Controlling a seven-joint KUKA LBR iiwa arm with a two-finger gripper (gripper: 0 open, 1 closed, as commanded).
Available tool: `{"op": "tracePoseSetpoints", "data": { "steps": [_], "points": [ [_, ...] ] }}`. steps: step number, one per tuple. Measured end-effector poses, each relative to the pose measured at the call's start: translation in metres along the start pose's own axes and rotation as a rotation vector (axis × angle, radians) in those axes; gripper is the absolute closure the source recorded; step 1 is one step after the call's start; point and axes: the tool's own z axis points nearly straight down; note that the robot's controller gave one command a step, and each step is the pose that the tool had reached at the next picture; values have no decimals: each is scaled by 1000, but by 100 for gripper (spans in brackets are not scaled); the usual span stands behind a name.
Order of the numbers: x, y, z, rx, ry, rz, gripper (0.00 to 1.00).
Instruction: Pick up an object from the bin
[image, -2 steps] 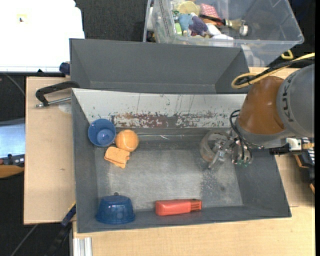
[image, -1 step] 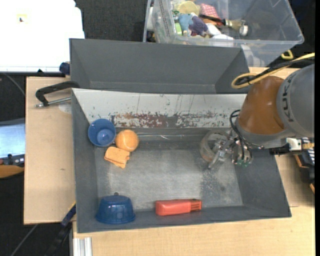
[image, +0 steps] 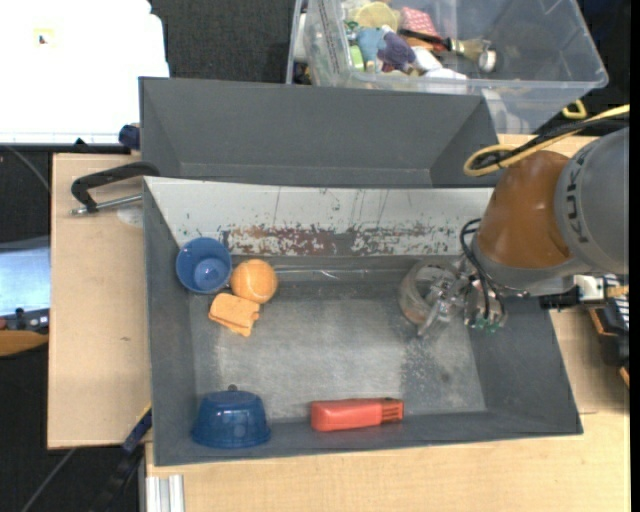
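A grey metal bin (image: 300, 140) with a scuffed, speckled floor is seen from above. At its right, near the back wall, the gripper (image: 447, 308) is seen low, against a clear roundish thing (image: 415, 288) — whether it is open, or anything is gripped, cannot be told. Well apart at the left, a blue cup (image: 203, 266), an orange ball (image: 254, 281) and an orange-yellow piece (image: 234, 314) are clustered.

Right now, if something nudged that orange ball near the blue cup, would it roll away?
Probably yes: the orange ball looks round and smooth. It likely wouldn't get past the blue cup and a yellow-orange chunk lying close beside it. Its curved surface might slip from a pinch.
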Motion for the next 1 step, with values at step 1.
{"op": "tracePoseSetpoints", "data": {
  "steps": [1],
  "points": [
    [1, 0, -7, 0, 2, 0, 100]
  ]
}}
